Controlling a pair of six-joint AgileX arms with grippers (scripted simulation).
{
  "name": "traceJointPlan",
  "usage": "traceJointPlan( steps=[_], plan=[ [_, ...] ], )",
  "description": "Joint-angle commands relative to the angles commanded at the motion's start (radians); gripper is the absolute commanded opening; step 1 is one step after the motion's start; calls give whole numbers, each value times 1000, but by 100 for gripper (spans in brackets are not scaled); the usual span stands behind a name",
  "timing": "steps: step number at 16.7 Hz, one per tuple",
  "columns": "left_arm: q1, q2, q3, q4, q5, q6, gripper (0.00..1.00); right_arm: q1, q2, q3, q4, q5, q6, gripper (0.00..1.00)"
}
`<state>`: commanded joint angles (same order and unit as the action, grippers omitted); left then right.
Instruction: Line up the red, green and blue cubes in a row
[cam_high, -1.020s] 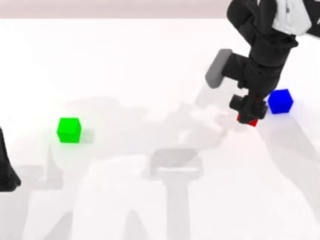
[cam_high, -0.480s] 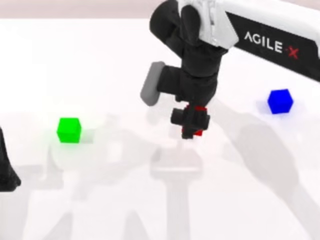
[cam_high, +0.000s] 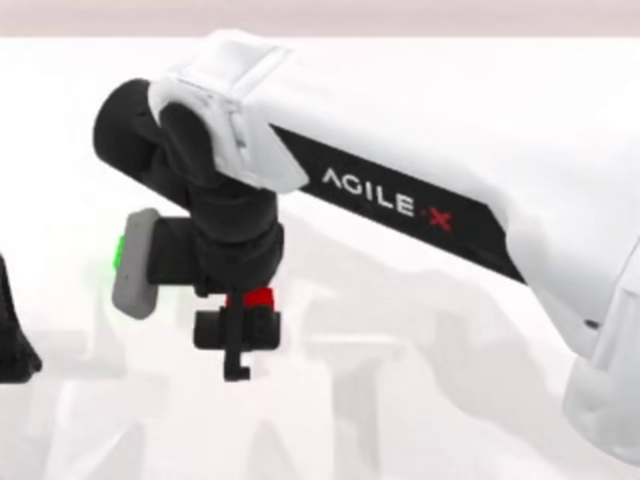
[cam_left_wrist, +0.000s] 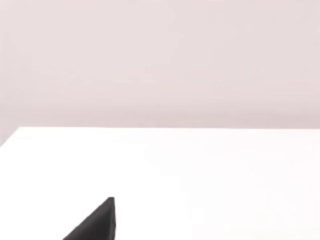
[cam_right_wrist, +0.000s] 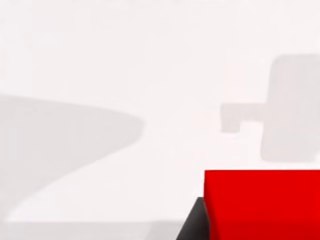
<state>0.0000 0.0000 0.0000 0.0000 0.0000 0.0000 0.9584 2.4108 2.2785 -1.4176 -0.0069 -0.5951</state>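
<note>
Right gripper (cam_high: 238, 335) clenched on the red cube (cam_high: 261, 296), carried high above the table (cam_high: 420, 400); only a red sliver shows between the black fingers from above, at about 8 o'clock from the table's centre; the right wrist view shows the red face (cam_right_wrist: 262, 205) close up with bare tabletop beyond. Green cube (cam_high: 119, 250) mostly hidden behind the wrist's grey camera block (cam_high: 134, 263); just a green edge visible at 9 o'clock, near the held cube. Blue cube not visible; the white forearm (cam_high: 420, 170) covers the right side, so its place can't be told. Left arm (cam_high: 12, 345) parked at the left edge, 8 o'clock; can't tell its gripper state.

Risks: wrist block or fingers may clip the green cube on descent, since they sit very close, knocking it out of line; releasing too high could make red bounce or roll off axis; placing red blind may leave it touching green or skewed from the row.
</note>
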Motion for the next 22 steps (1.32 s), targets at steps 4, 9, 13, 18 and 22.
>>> traceJointPlan(
  steps=[4, 9, 13, 18, 22],
  plan=[
    [0, 0, 0, 0, 0, 0, 100, -2, -4, -1, 1, -1, 1, 0],
    [0, 0, 0, 0, 0, 0, 100, -1, -2, -109, 113, -1, 3, 0],
    [0, 0, 0, 0, 0, 0, 100, 1, 6, -245, 253, 0, 3, 0],
    [0, 0, 0, 0, 0, 0, 100, 3, 8, -263, 271, 0, 2, 0],
    [0, 0, 0, 0, 0, 0, 100, 3, 8, -263, 271, 0, 2, 30]
  ],
)
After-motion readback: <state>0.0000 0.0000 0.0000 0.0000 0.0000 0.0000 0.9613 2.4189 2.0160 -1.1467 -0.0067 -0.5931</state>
